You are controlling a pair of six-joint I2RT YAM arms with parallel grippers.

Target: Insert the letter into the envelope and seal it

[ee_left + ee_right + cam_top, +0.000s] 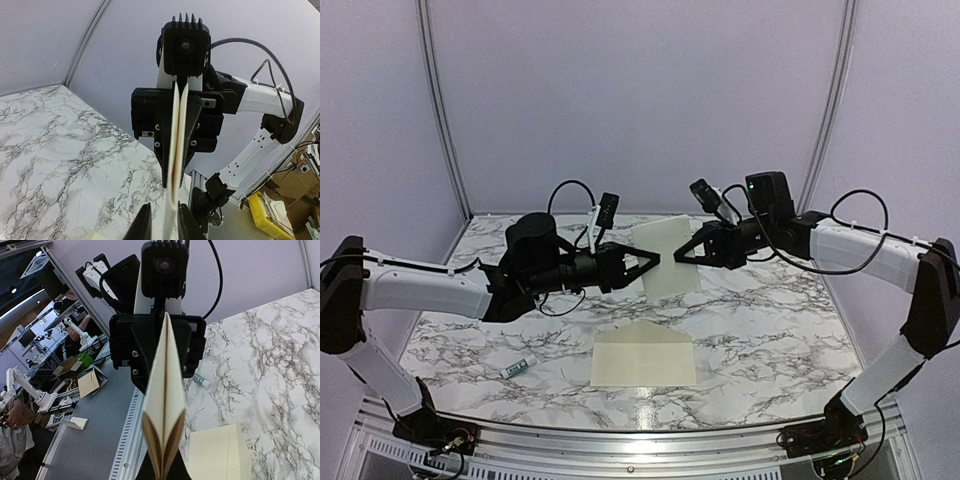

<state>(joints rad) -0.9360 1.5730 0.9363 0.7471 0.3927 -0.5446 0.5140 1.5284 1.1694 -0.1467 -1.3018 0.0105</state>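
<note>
The letter (pixel 670 240) is a pale folded sheet held upright on edge in the air between my two grippers. My right gripper (pixel 680 254) is shut on its right edge; in the right wrist view the letter (pixel 165 385) fans out from the pinched jaws (pixel 164 472). My left gripper (pixel 657 261) straddles the letter's left edge. In the left wrist view its jaws (pixel 164 222) stand narrowly apart, the letter (pixel 176 150) against the right finger, with a gap to the left finger. The cream envelope (pixel 643 354) lies flat on the table below, flap open, and also shows in the right wrist view (pixel 220 455).
A small white-and-green glue tube (pixel 518 368) lies on the marble table (pixel 770 320) at the front left, also in the right wrist view (pixel 202 381). Both arms reach inward above the table's middle. Booth walls close the back and sides.
</note>
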